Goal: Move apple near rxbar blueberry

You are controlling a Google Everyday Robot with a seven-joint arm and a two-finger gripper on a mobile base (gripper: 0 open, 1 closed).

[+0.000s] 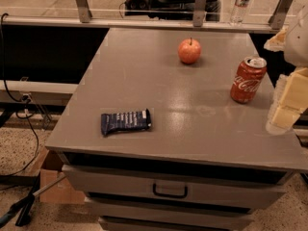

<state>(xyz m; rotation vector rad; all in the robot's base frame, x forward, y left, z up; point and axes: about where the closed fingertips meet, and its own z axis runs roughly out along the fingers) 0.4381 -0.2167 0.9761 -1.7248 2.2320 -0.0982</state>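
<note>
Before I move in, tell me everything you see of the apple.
The apple is round, red-orange, smooth and glossy, with a short dark stem pointing up. It sits upright toward the far end of the grey table, touching nothing else. The pincer hangs at the table's right edge, away from it.

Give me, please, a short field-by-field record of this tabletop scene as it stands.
surface: grey table
apple: upright, far side, right of centre
rxbar blueberry: lying flat, near left, apart from the apple
Coca-Cola can: upright, right of the apple
hand: at the view's right edge, right of the can
task state: apple not yet near the rxbar blueberry
</note>
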